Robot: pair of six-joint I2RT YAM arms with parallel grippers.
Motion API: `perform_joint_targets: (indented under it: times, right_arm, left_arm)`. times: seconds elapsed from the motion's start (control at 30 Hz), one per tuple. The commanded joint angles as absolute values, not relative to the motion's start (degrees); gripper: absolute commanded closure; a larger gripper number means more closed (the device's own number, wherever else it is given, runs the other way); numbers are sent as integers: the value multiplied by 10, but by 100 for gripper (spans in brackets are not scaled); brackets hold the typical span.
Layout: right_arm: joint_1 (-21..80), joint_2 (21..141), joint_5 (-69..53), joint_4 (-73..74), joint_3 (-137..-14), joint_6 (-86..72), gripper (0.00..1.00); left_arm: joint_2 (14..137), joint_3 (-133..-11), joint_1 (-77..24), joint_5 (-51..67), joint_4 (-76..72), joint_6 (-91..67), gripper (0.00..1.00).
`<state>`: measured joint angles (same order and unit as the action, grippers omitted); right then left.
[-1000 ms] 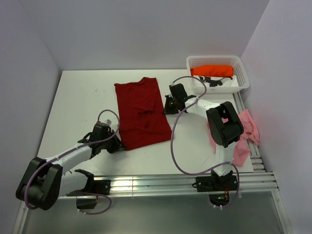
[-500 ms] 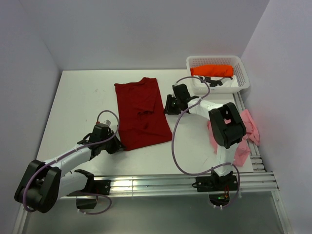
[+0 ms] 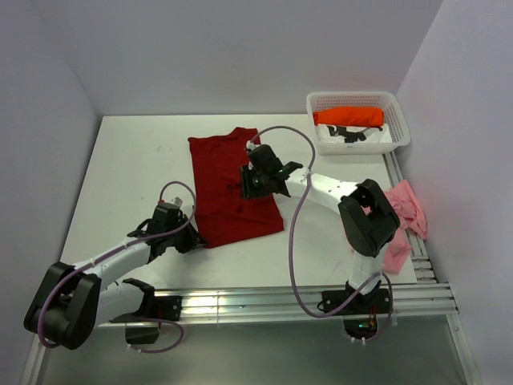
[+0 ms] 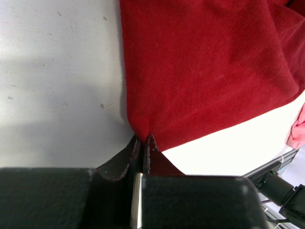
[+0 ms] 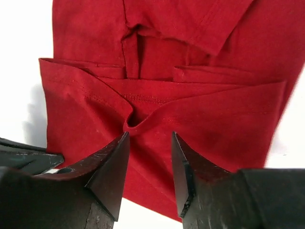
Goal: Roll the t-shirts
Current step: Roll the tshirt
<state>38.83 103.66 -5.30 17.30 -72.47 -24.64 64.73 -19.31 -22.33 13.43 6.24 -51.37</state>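
**Right tool [image 5: 149, 138] swings in over the dark red t-shirt [image 3: 228, 200]**

Half a second ago we saw that tool beside the shirt's right edge, off the cloth. Now it sits over the shirt's middle, with the cable looped behind it. The left tool [image 4: 144, 139] has not shifted and stays at the shirt's near-left corner.

From the left wrist we see the left tool clenched on that corner, the cloth bunched to a point between the two fingers. The very tip of the corner is hidden inside the pinch. From the right wrist we see the right tool released, its fingers spread above a crosswise fold. A small loop of hem lies between them, and we cannot tell whether the fingers touch the cloth.

We count four shirts. The dark red t-shirt lies spread on the tabletop [image 3: 136, 160], left of centre. The pink t-shirt [image 3: 409, 207] is crumpled at the right edge, much of it hidden behind the right arm [image 3: 365, 210]. The orange-red t-shirt [image 3: 349, 117] lies in the one basket [image 3: 319, 100] at the far right corner. A white t-shirt lies in front of it, its black print too small for us to make out. We also count two arms, each with one tool.
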Motion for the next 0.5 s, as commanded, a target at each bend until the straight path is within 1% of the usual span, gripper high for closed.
perform_joint_targets:
  times: [0.0,0.03,0.07,0.23,0.47]
  right_arm:
    - [393,1053,-63,205,-762,-264,52]
    - [397,1055,-59,217,-769,-268,52]
    - [406,1056,-50,220,-779,-272,34]
    - [429,1075,-11,259,-813,-282,33]
    - [453,1097,-3,258,-817,-290,39]
  left_arm:
    - [657,-194,-229,105,90,-507,95]
    - [657,-195,-229,105,91,-506,95]
    - [657,-195,-229,105,91,-506,95]
    - [657,-196,-230,105,91,-504,96]
    - [659,-196,-230,106,84,-503,96]
